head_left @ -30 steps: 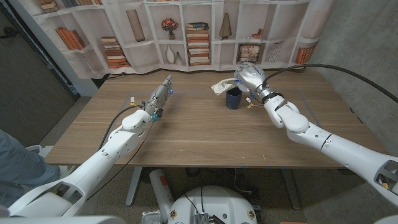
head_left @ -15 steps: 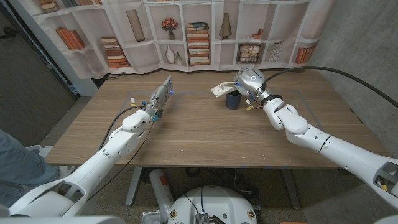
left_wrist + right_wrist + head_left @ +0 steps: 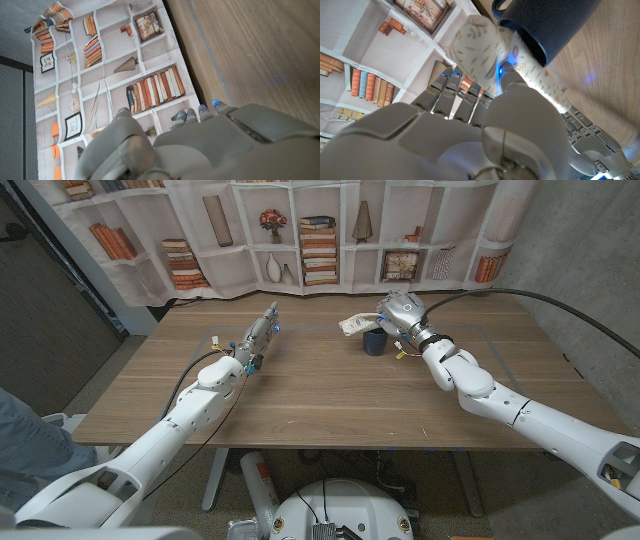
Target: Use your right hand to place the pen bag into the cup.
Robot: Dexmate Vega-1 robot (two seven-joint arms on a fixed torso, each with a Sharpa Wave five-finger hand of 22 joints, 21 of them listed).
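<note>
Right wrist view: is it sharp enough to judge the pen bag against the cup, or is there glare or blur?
Right wrist view: the right hand up close is soft and blurred, a blue glow spots the pen bag, and the cup rim reads clearly. Head view: even light, sharp, but pen bag and cup are small.

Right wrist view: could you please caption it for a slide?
Right hand holds the patterned pen bag beside the dark cup.

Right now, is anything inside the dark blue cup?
The dark blue cup stands on the wooden table. The cream patterned pen bag, held by the right hand, lies across its rim. The cup's inside is hidden.
</note>
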